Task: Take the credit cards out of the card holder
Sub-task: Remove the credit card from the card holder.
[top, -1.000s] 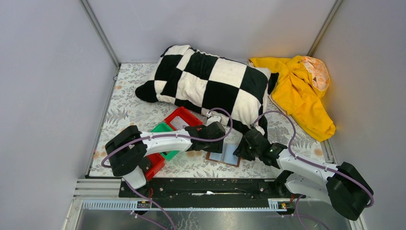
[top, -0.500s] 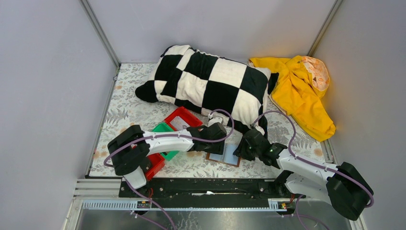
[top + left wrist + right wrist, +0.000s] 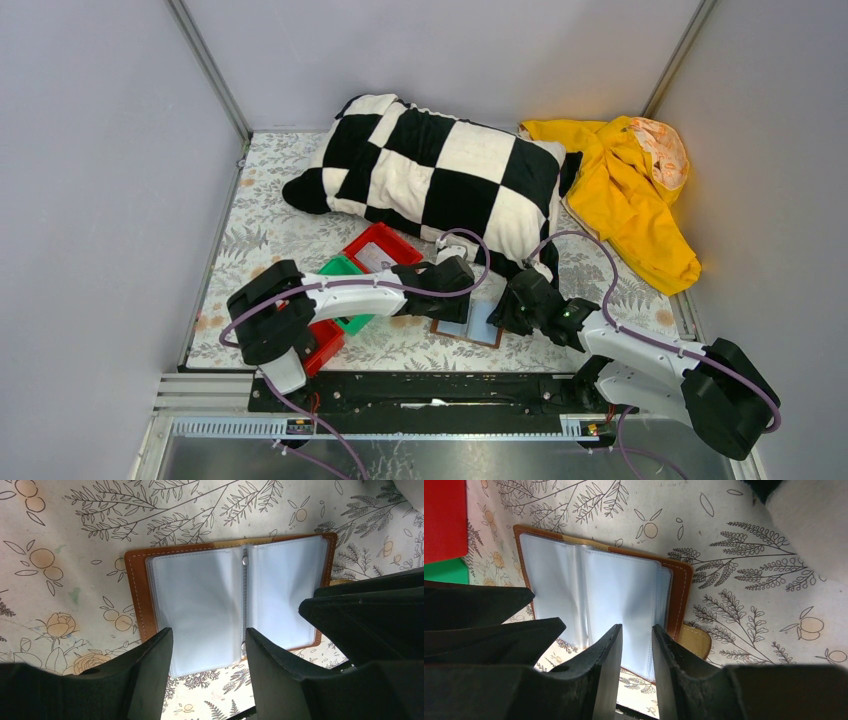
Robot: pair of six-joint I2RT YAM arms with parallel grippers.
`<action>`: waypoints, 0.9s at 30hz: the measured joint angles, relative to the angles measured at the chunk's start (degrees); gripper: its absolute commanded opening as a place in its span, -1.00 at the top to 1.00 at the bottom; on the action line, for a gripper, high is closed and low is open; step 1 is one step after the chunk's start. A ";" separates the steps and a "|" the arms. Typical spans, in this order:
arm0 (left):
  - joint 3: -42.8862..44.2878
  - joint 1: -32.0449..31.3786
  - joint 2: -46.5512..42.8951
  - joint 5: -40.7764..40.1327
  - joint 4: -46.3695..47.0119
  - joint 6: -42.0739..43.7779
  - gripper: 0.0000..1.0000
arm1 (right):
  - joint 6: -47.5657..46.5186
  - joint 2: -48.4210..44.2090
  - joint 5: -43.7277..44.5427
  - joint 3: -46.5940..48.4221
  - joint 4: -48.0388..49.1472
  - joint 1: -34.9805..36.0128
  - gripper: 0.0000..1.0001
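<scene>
The open card holder (image 3: 235, 605) shows pale pockets (image 3: 197, 610). It lies just below the left end effector (image 3: 209, 650), fingers wide apart, and the right end effector (image 3: 637, 645), fingers slightly apart.

Light in the top view is bright, soft and even from above. The checkered pillow (image 3: 430, 175) casts only a faint shadow toward the tabletop's near edge, and the yellow cloth (image 3: 625, 195) at the far right corner glows orange. Both wrist views are sharp on the card holder (image 3: 200, 595), whose sleeves show a dull sheen. The left gripper (image 3: 208, 632) and right gripper (image 3: 637, 627) appear flat black
</scene>
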 measured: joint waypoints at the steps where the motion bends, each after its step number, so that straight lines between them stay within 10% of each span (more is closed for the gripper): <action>1: 0.00 0.02 0.04 0.09 0.02 0.00 -0.18 | 0.00 0.00 0.02 0.00 0.00 0.00 0.27; 27: 1.05 -0.28 1.14 -1.92 -0.26 -1.95 -0.21 | 0.00 -0.07 0.00 0.00 -0.02 0.00 0.27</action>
